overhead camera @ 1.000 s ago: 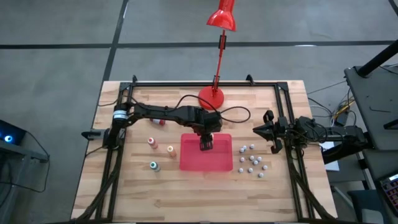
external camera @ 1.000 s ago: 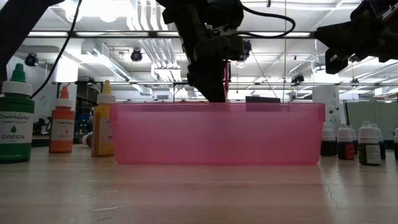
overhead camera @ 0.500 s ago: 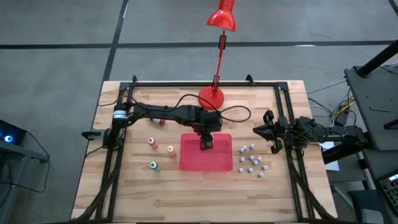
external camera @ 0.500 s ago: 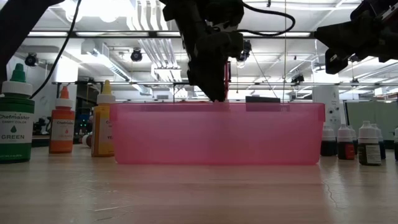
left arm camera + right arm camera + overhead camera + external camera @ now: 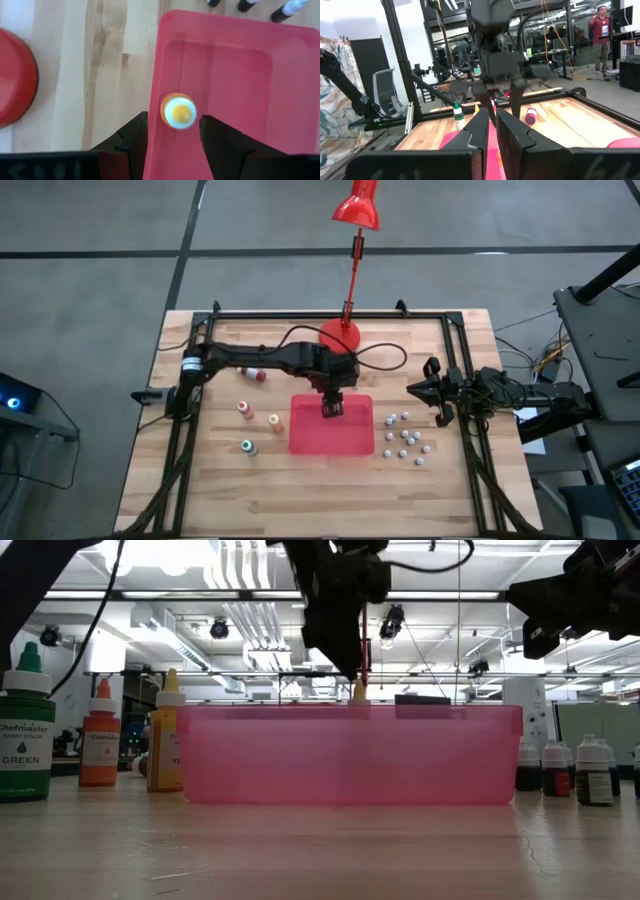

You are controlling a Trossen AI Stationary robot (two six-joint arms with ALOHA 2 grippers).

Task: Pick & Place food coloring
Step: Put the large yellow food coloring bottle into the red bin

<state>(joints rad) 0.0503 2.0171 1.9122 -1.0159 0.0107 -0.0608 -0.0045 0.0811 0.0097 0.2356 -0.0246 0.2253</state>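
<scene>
A small food coloring bottle with a yellow-orange cap stands upright inside the red tray, near the middle of its far wall. Its tip pokes just above the tray's wall. My left gripper hangs open right above it, a finger on either side of the cap and clear of it. Three more bottles stand on the table left of the tray: green, orange and a reddish one. A red-capped one lies farther back. My right gripper rests shut at the table's right side.
A red lamp's round base stands just behind the tray, its stem leaning away over the far edge. Several small white-topped dark vials are scattered right of the tray. A black frame rims the table.
My left gripper has risen straight up over the tray without turning. In the low view its fingers have cleared the tray's rim and the bottle's yellow tip now shows beneath them. The bottle stays standing in the tray.
</scene>
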